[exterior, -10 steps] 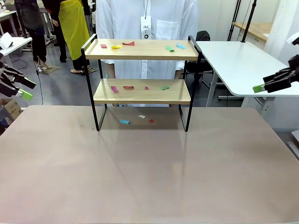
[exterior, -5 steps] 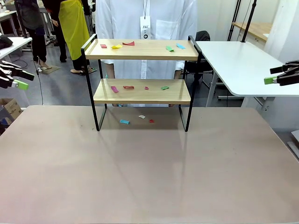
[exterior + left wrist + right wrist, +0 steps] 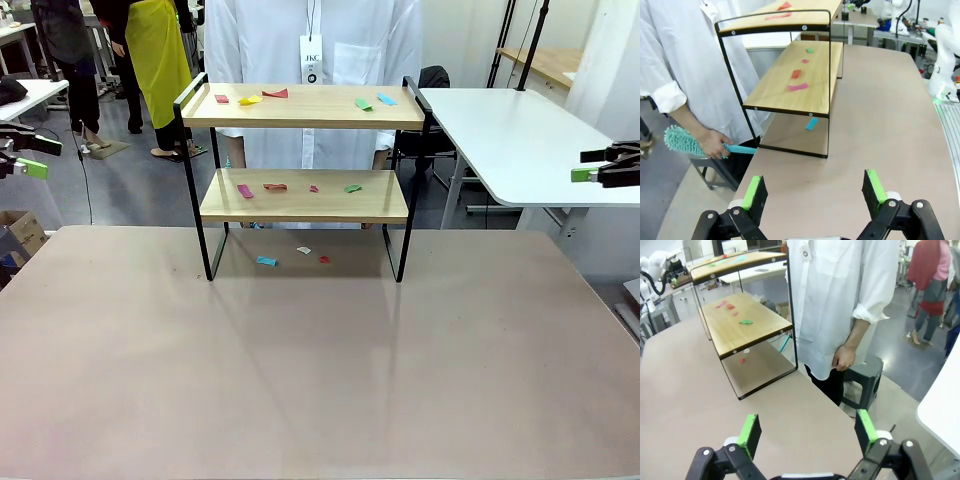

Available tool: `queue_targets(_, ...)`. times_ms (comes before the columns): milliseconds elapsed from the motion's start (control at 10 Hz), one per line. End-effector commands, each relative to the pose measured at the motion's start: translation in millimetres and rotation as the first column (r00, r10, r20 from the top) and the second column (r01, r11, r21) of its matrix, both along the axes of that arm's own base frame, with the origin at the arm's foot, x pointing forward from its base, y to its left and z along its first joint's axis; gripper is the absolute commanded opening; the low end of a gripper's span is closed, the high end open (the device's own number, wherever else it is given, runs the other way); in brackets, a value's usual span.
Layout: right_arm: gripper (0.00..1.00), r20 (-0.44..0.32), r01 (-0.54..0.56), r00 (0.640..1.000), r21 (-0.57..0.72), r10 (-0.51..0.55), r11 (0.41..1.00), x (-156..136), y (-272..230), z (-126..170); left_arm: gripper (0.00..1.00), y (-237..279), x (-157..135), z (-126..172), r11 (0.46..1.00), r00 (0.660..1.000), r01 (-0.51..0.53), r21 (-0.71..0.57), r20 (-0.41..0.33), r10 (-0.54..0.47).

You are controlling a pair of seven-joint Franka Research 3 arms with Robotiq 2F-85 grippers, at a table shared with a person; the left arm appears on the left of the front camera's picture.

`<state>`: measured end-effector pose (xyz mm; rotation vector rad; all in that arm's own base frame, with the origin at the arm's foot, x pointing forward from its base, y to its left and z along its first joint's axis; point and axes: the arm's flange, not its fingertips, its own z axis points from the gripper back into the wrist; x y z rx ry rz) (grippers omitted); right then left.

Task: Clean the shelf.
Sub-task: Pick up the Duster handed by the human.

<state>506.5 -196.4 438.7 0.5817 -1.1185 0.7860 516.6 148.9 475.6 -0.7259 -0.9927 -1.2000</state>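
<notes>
While my left claw (image 3: 35,157) and right claw (image 3: 589,166) have drawn back to the frame's side edges, jaws wide apart and empty, the shelf (image 3: 300,106) stands unmoved at upper centre on the worktop (image 3: 320,370), scraps (image 3: 245,190) still on both boards, so I judge cleaning hasn't begun.

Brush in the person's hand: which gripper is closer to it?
Left. The brush is held low beside the shelf's left end, the side where the left gripper hovers open. The right gripper, also open, is out beyond the shelf's opposite end.
</notes>
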Motion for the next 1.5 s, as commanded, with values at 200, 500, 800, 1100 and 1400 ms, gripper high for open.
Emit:
queue_targets(200, 1.0, 0.091, 0.006, 0.996, 0.012, -0.007, 1.0, 9.2, -8.2, 17.6, 1.0, 7.9, 2.9, 4.7, 0.996, 1.0, 0.001, -0.092, 0.028, 0.002)
queue_targets(500, 1.0, 0.108, 0.0, 0.994, 0.04, -0.004, 0.999, 11.5, -9.7, 18.8, 1.0, 9.3, 4.4, 3.9, 0.994, 1.0, 0.007, -0.113, 0.029, -0.004)
queue_targets(800, 1.0, 0.113, 0.004, 0.994, 0.05, -0.01, 0.999, 10.9, -10.8, 19.6, 1.0, 10.8, 3.9, 4.8, 0.992, 0.999, 0.013, -0.125, 0.039, -0.008)
queue_targets(1100, 1.0, 0.062, 0.009, 0.998, 0.034, -0.012, 0.999, 9.4, -10.8, 21.5, 1.0, 7.3, -0.1, 2.0, 0.995, 1.0, -0.003, -0.095, 0.007, 0.004)
queue_targets(1400, 1.0, 0.062, 0.009, 0.998, 0.034, -0.012, 0.999, 9.4, -10.8, 21.5, 1.0, 7.3, -0.1, 2.0, 0.995, 1.0, -0.003, -0.095, 0.007, 0.004)
